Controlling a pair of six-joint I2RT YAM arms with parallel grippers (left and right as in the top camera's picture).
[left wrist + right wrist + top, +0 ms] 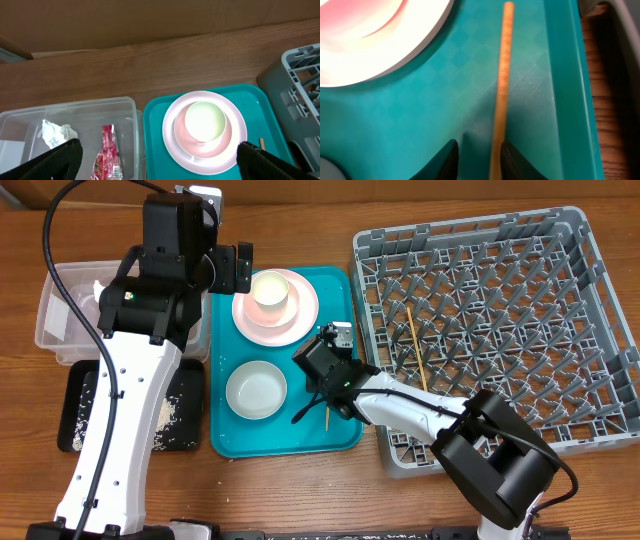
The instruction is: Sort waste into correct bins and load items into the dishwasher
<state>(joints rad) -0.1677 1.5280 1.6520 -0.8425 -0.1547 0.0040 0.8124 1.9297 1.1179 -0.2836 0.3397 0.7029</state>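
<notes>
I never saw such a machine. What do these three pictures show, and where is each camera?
Two robot arms work at a table. One picture looks down from above; the others come from a camera on each wrist. A teal tray holds a pink plate with a cup, a white bowl and a chopstick. Beside it, a grey rack holds another chopstick. The clear tub holds a tissue and red wrapper; the black tray, rice. The left gripper is open and empty; the right gripper is open around the tray's chopstick.

The chopstick is matt wood, the teal tray chequer-textured plastic, the pink plate glossy, perhaps ceramic.
</notes>
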